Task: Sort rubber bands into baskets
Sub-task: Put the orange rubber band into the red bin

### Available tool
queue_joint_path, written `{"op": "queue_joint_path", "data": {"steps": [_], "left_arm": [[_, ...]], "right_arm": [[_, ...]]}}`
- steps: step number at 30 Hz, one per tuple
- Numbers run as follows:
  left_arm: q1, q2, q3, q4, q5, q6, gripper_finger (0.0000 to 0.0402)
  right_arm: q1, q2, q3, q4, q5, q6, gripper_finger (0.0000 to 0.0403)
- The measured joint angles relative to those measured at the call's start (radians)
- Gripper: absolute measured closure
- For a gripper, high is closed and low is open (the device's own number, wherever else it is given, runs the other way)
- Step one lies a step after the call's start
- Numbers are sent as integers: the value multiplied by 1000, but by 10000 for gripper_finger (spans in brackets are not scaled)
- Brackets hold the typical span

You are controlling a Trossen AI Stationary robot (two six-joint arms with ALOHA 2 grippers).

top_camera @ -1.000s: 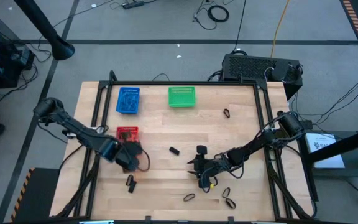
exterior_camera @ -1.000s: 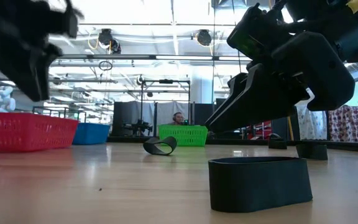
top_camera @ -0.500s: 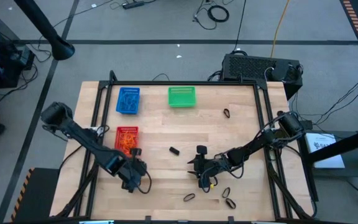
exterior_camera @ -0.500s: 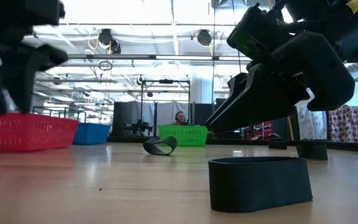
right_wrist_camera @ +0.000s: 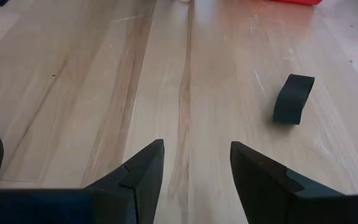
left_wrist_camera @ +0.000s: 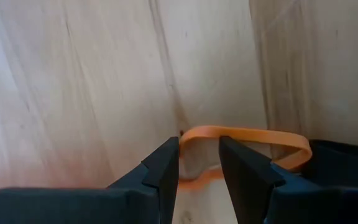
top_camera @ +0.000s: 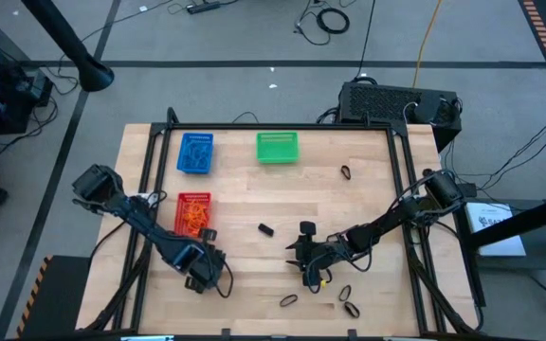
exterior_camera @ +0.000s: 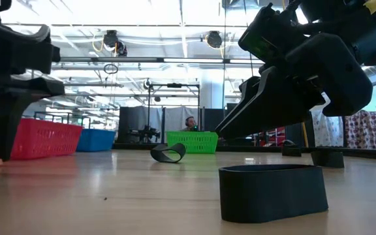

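Orange rubber band (left_wrist_camera: 247,140) is seen on the wooden table (top_camera: 368,208) directly under the left gripper (left_wrist_camera: 199,168), whose fingers are parted, one strand of the loop lying between the tips; no grip on it can be made out. That gripper (top_camera: 200,275) is lowered near the table's front left, just below the red basket (top_camera: 194,212), in which orange bands are heaped. The blue basket (top_camera: 195,152) and the green basket (top_camera: 277,147) are set side by side along the far edge. The right gripper (right_wrist_camera: 194,168) is held partly open above bare wood at mid-table, nothing between its fingers. Black bands are scattered: one (top_camera: 265,229) at the centre, one (top_camera: 346,172) toward the right, three (top_camera: 349,309) near the front edge.
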Motion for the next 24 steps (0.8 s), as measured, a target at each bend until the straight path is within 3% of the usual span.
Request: {"op": "queue_joint_path", "data": {"steps": [8,15,24], "left_arm": [[20,0,0,-12,31,-7,287],[71,0,0,-21,43,19,388],[92,-86,26,-60,7,30,398]], "right_arm": [[0,0,0,0,0,0,225],[0,0,0,0,0,-5,225],[0,0,0,0,0,-8,225]]}}
